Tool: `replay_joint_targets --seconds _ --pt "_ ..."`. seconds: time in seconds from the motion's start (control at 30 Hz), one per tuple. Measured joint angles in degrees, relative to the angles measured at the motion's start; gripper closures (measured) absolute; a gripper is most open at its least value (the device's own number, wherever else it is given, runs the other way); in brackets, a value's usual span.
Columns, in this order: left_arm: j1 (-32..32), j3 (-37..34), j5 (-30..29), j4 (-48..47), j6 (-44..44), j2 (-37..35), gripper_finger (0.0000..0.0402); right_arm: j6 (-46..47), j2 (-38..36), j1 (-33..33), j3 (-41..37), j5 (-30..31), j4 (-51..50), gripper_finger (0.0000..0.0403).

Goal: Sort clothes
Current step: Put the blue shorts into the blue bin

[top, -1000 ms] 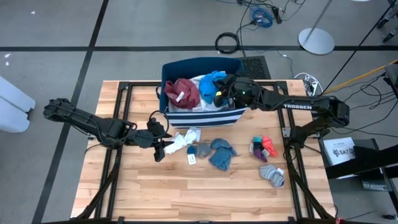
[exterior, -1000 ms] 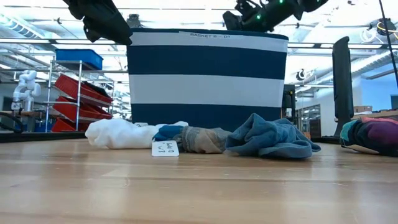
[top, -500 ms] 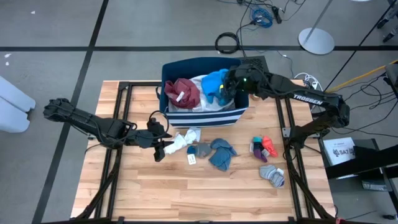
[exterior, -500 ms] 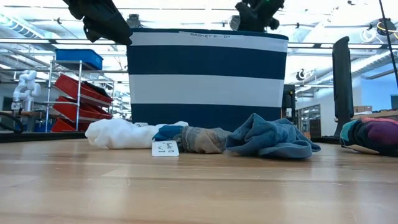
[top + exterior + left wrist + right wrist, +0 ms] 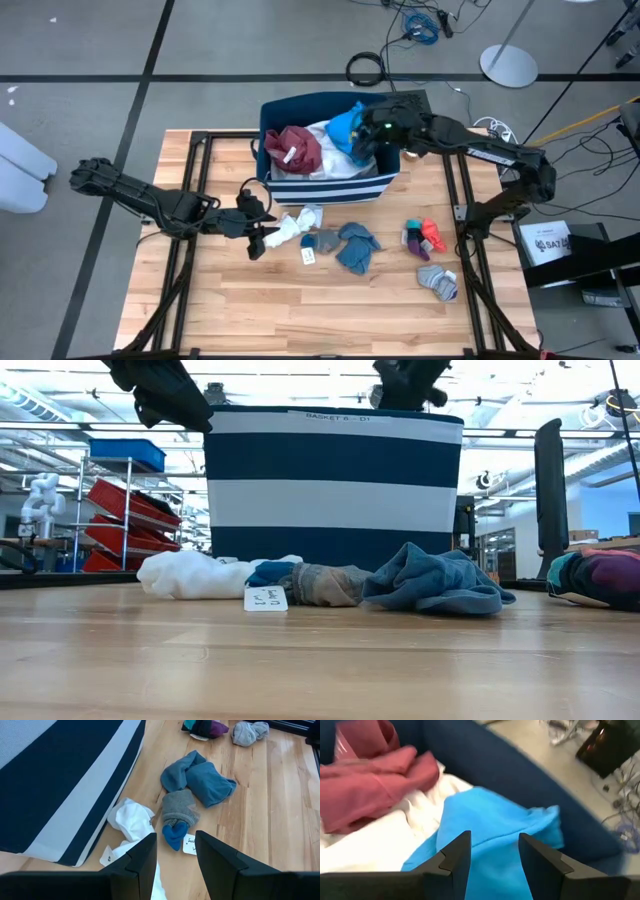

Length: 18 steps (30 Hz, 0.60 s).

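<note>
The navy-and-white striped bin [image 5: 325, 187] stands at the table's far middle and holds a maroon garment [image 5: 295, 148], a white one [image 5: 380, 845] and a bright blue one [image 5: 490, 820]. My right gripper [image 5: 495, 851] hangs open above the blue garment, over the bin's right part [image 5: 364, 140]. On the table in front of the bin lie a white garment [image 5: 131, 817], a grey sock with a blue toe [image 5: 176, 812] and blue-grey pieces [image 5: 202, 777]. My left gripper [image 5: 175, 851] hovers open just left of the white garment [image 5: 262, 236], well above the table [image 5: 165, 395].
A paper tag [image 5: 308, 256] lies by the grey sock. Colourful socks [image 5: 422, 237] and grey socks [image 5: 438, 282] lie toward the table's right. Bare wood [image 5: 250, 310] stretches along the near edge. Black frame rails [image 5: 190, 250] run along both table sides.
My right gripper has risen over the bin, swung toward the table's right and tipped more level. The bright blue garment lies in the bin's far right part. My left arm and the clothes on the table have kept still.
</note>
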Motion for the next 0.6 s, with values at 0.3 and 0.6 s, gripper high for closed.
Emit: replay_joint_targets --seconds 0.3,0.6 --pt "0.0 0.0 0.0 0.4 0.0 0.0 0.0258 1.6 13.1 0.0 -0.1 0.0 4.9 0.0252" --pt "0.0 0.0 0.0 0.3 0.0 0.0 0.0258 7.7 25.0 -1.8 -0.1 -13.9 8.6 0.0252"
